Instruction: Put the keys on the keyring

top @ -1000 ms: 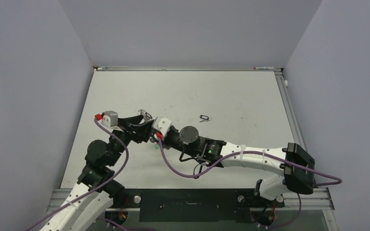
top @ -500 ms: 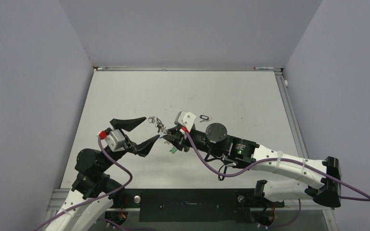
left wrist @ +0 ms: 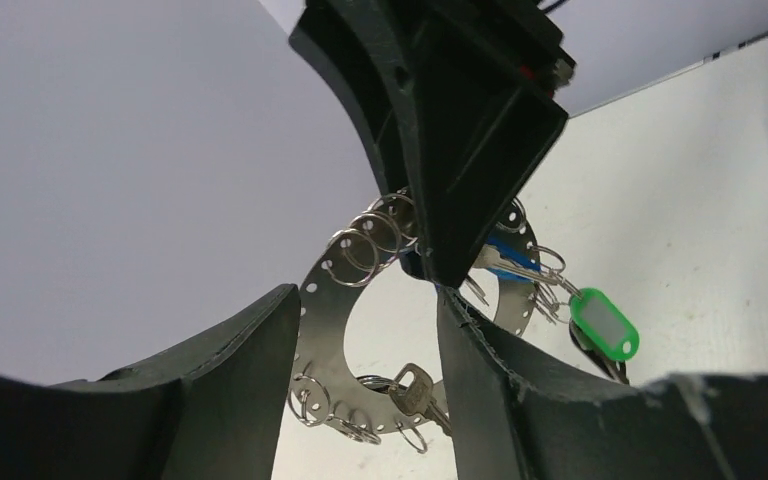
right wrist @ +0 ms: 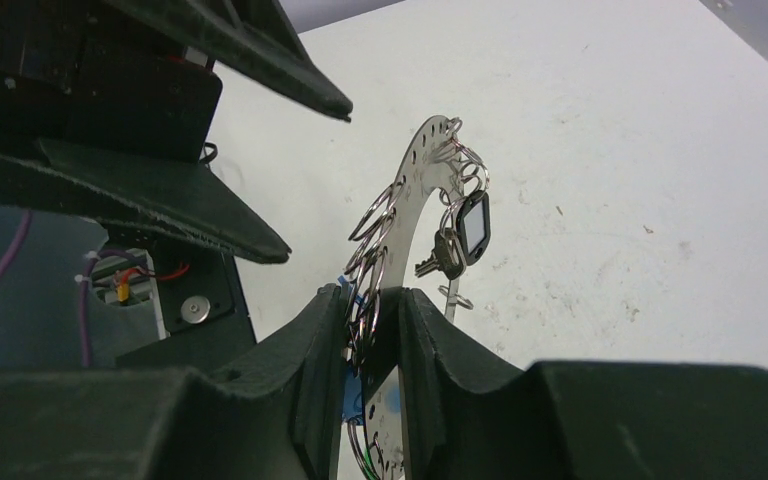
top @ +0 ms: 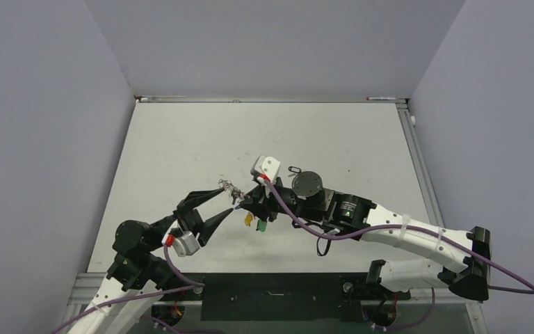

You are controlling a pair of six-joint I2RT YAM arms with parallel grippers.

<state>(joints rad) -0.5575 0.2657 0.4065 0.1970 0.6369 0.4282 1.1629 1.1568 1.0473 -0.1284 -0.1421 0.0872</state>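
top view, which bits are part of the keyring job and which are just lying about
In the job: keyring, held by right hand; keys hanging from it; loose black-tagged key on the table; left hand, open.
Just there: purple cables.

The top camera sits high up behind the arms and looks down from far off, so the whole table shows, with the arm bases at the bottom of the frame. The left wrist camera looks out between its own fingers, very close to the keyring. The right wrist camera peers along its own fingers at that same keyring. All three views share it.
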